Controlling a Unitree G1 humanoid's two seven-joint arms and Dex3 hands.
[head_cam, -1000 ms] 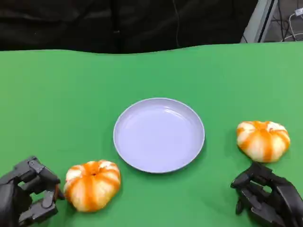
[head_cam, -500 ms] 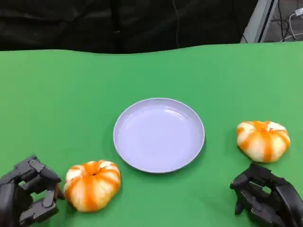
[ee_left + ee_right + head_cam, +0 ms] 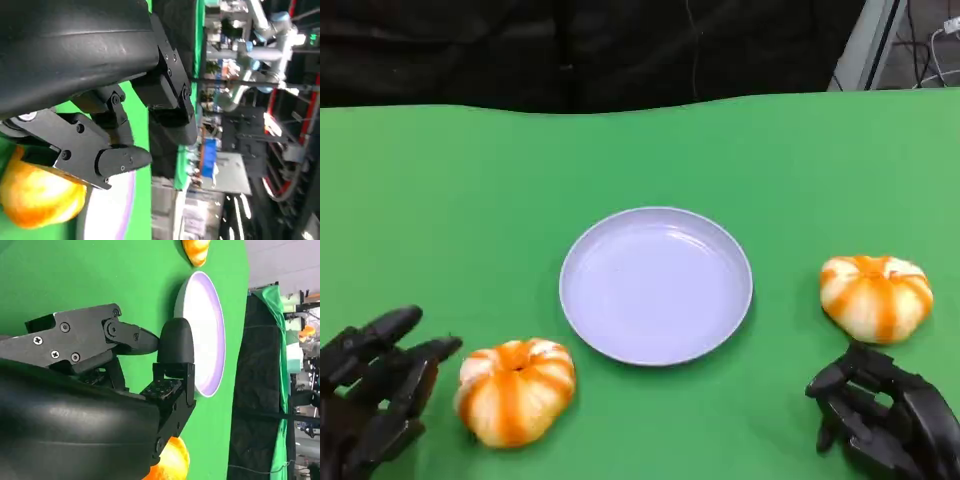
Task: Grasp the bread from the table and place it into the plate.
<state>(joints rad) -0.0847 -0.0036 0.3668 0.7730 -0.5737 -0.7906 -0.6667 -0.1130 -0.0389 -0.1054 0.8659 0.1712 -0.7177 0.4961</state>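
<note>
the left robot hand has just uncurled: half a second ago its fingers were folded in, and now they reach spread and empty toward the near bread roll, which sits on the green desk just beside the fingertips, not quite touched as far as the head view shows. that reads as the opening before a grasp. the right robot hand has not moved, fingers curled on nothing, near the second bread roll. the lilac plate lies bare between the rolls. both hands are cut off at the frame's lower edge, and the left wrist view blurs the roll behind the fingers.
</note>
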